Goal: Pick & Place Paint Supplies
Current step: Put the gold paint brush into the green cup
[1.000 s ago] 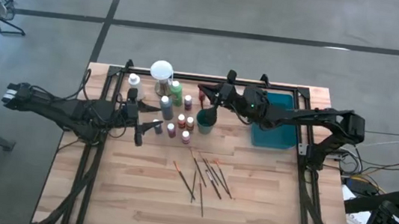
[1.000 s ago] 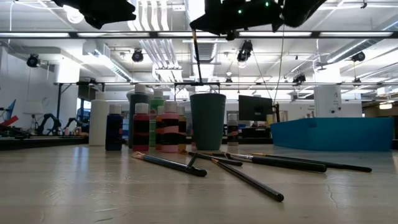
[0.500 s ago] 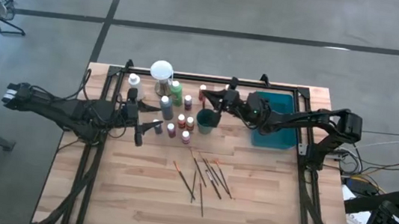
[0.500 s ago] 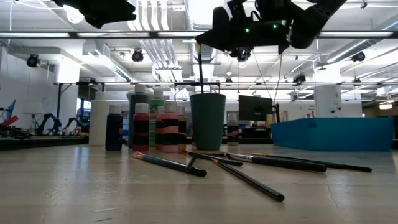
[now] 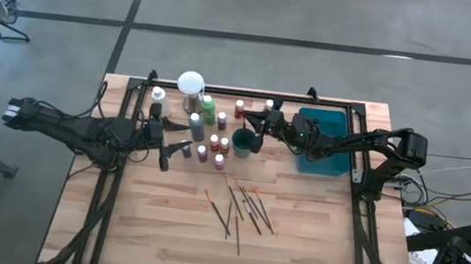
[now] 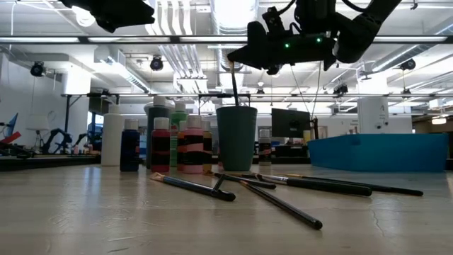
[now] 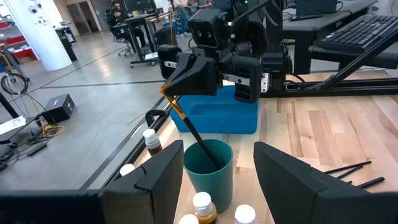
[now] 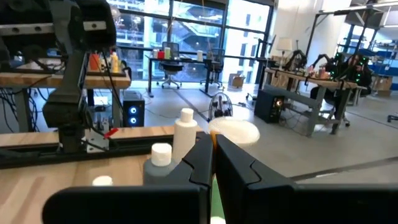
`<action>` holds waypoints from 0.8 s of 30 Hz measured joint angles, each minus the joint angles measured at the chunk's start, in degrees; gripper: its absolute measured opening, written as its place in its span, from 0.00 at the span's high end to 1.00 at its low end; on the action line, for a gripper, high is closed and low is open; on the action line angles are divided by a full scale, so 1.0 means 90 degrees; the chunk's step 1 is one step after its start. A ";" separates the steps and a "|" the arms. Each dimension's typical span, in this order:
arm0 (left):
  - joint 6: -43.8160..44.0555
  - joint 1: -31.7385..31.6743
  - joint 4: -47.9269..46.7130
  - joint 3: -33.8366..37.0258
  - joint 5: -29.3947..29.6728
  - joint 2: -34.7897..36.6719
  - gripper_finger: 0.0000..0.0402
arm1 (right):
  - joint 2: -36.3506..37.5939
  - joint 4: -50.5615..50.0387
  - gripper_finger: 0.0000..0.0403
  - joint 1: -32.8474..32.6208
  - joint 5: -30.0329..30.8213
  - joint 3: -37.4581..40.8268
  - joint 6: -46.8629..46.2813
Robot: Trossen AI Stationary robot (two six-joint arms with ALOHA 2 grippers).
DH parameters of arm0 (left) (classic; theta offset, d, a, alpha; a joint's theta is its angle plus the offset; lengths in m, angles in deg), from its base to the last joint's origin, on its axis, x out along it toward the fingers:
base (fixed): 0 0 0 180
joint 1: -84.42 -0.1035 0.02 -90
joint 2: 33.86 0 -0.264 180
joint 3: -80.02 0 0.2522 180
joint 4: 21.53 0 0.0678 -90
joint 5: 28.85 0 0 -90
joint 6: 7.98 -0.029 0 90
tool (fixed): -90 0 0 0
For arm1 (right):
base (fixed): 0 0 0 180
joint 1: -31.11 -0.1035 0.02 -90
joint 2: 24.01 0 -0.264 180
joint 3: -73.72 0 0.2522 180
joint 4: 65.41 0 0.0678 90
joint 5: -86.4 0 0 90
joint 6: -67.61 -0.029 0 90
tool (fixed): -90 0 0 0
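Right gripper (image 7: 177, 93) pinches one paintbrush (image 7: 198, 137) tight, its tip inside the dark green cup (image 5: 244, 142). Left gripper (image 5: 182, 149) hovers near the paint bottles (image 5: 209, 140), fingers spread, empty. Loose brushes (image 5: 243, 208) lie on the table (image 5: 311, 247): most work remains.

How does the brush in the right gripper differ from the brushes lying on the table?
The held brush is pinched in the shut right gripper, steeply tilted, its lower end inside the teal cup. The loose brushes lie flat on the wooden table, scattered and crossing, outside the cup, ungripped. All are thin and dark.
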 joint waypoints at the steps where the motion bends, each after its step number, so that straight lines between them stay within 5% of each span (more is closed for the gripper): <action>1: -0.0008 0.0000 0.0002 0.0000 0.0000 0.0000 0.50 | 0.0000 -0.0006 0.98 0.0014 0.0000 0.0006 0.0008; 24: -0.0086 0.0000 0.0017 0.0000 0.0000 0.0000 0.50 | -0.1462 0.1196 0.98 0.0066 -0.0048 0.0077 -0.0230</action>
